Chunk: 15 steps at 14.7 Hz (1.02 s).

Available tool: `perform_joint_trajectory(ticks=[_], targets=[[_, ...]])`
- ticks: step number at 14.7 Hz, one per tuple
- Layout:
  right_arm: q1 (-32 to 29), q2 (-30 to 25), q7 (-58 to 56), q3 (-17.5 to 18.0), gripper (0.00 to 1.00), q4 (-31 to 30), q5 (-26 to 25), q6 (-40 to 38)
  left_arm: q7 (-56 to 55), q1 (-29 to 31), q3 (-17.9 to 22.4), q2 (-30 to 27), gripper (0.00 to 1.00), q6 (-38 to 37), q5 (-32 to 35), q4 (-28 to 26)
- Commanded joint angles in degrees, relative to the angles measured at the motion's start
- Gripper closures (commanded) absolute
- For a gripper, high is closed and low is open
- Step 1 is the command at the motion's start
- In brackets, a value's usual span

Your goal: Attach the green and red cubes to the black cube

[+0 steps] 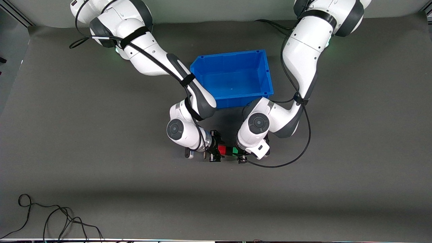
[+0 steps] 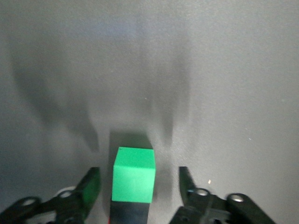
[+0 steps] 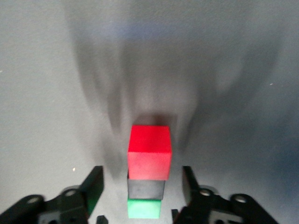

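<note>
Nearer the front camera than the blue bin [image 1: 233, 79], red cube [image 1: 221, 149], black cube [image 1: 228, 150] and green cube [image 1: 235, 150] sit joined in a row.

Left wrist view: left gripper [image 2: 140, 184] spread apart, flanking green cube [image 2: 134, 174].

Right wrist view: right gripper [image 3: 142, 186] spread apart, flanking red cube [image 3: 149, 151], black cube [image 3: 146, 189].

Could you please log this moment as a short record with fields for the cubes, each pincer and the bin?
cubes: red cube, black cube and green cube sit in one row, black in the middle, touching
row location: on the table, nearer to the front camera than the blue bin
left pincer: open, fingers either side of the green cube, apart from it
right pincer: open, straddling the row at the red cube
</note>
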Motion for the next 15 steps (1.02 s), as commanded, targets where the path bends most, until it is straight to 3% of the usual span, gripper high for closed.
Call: perform_joint_trajectory(ticks=[1,5,8,12,15], targets=[[-0.9,-1.64,-1.01,-0.7,0.0,1.22,-0.06,-0.81,-0.43,-0.11,1.43,-1.29,0.0,-1.42,0.86,1.03],[-3.53,-6.91,-5.55,-2.63,0.0,0.52,-8.14,-13.26,2.63,1.48,4.59,-8.57,0.0,-8.52,4.44,-0.37],[-7.58,-13.93,-17.92,-4.47,0.0,-2.9,-8.42,-23.81,14.21,6.12,5.04,-16.74,0.0,-12.04,5.52,-5.29],[-8.64,-24.74,-36.2,-12.45,0.0,-9.49,-8.42,-34.46,32.83,12.53,5.04,-22.91,0.0,-21.53,5.34,-6.62],[-8.29,-32.21,-50.88,-19.04,0.0,-14.06,-10.25,-41.05,44.96,17.46,5.04,-25.46,0.0,-23.03,5.08,-8.28]])
